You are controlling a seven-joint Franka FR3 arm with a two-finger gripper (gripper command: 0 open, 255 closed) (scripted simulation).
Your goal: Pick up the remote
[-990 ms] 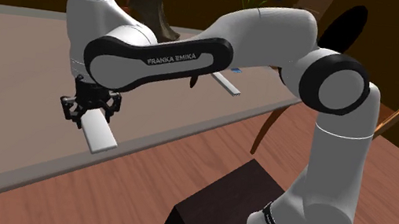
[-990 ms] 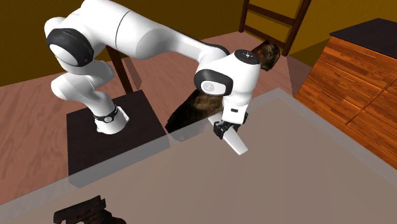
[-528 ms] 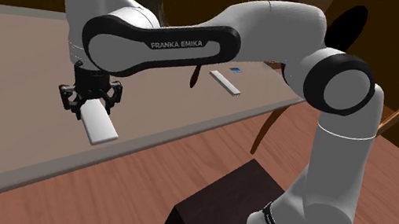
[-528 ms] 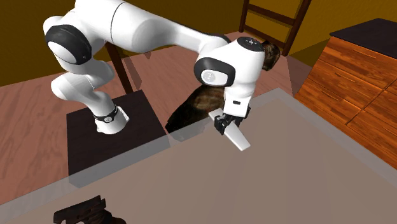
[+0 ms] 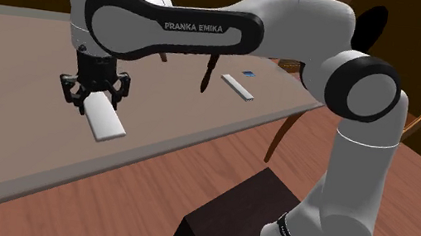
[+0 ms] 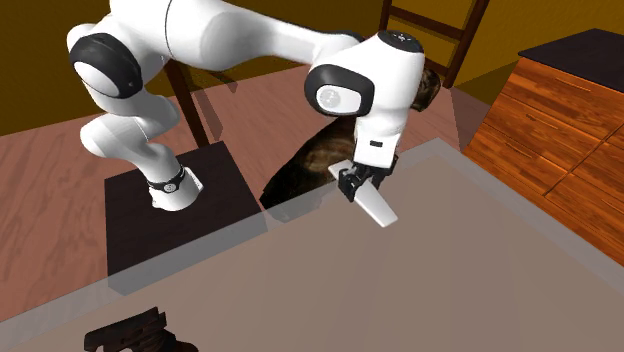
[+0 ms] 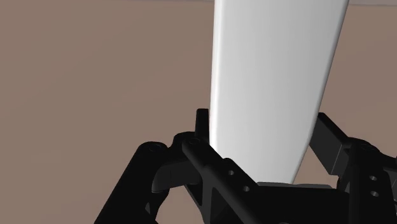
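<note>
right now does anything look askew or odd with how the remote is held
Yes: the pincer is shut on the white remote at one end, not its middle. Most of its length juts out beyond the grip at a slant, so the hold looks lopsided.

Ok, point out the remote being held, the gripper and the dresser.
remote [image 5: 105, 121], shoulder view, middle of its white face.
gripper [image 6: 357, 186], second exterior view, between its fingers.
dresser [image 6: 545, 125], second exterior view, wooden drawer front.

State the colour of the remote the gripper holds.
The remote is plain white, best seen in the wrist view.
</note>
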